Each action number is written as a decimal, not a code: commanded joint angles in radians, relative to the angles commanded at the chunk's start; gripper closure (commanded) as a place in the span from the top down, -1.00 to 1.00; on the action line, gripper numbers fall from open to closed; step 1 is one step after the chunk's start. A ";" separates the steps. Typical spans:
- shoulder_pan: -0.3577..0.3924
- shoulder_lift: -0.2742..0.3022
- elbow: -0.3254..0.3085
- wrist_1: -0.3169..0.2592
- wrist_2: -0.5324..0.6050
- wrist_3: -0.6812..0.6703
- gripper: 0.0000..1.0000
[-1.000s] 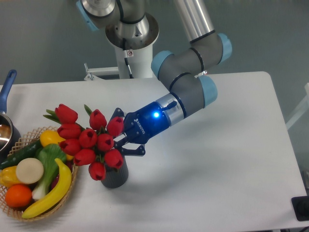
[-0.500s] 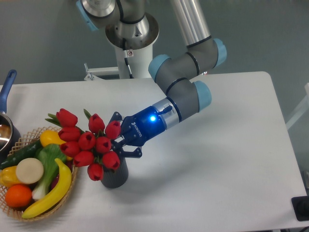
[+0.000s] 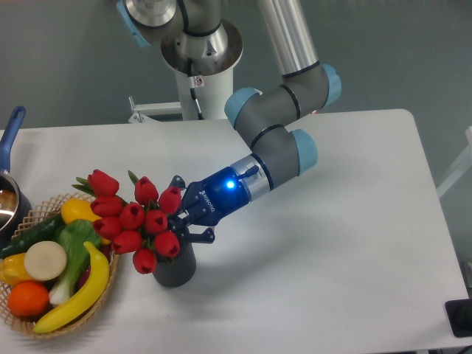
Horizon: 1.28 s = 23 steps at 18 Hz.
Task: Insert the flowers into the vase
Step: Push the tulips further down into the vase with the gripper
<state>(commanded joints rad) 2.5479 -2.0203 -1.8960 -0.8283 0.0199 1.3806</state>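
The flowers [image 3: 135, 220], a bunch of red tulip buds with green leaves, lean to the left over the vase [image 3: 175, 269], a small dark grey cylinder on the white table. The buds cover the vase's mouth and the stems are hidden behind them. My gripper [image 3: 179, 218] reaches in from the right, just above the vase's rim, and is shut on the flowers at the stems. Its fingertips are partly hidden by the buds.
A wicker basket [image 3: 15, 313] with fruit and vegetables stands right beside the vase on the left; the outer buds overhang it. A pot with a blue handle [image 3: 9, 136] is at the far left edge. The robot base [image 3: 200, 81] stands behind.
The gripper and the flowers have moved a little to the left and down, closer onto the vase. The vase has not moved.
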 joint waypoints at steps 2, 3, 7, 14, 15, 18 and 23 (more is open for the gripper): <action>0.000 0.000 0.002 0.003 0.000 0.002 -0.56; 0.000 -0.002 0.002 0.005 0.002 0.003 -0.56; 0.002 -0.002 -0.002 0.003 0.005 0.012 -0.56; 0.009 -0.002 -0.014 0.003 0.006 0.054 -0.56; 0.009 -0.003 -0.014 0.003 0.006 0.054 -0.56; 0.009 -0.006 -0.014 0.003 0.028 0.061 -0.56; 0.008 -0.009 -0.020 0.003 0.046 0.070 -0.56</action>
<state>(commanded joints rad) 2.5556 -2.0295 -1.9159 -0.8253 0.0659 1.4511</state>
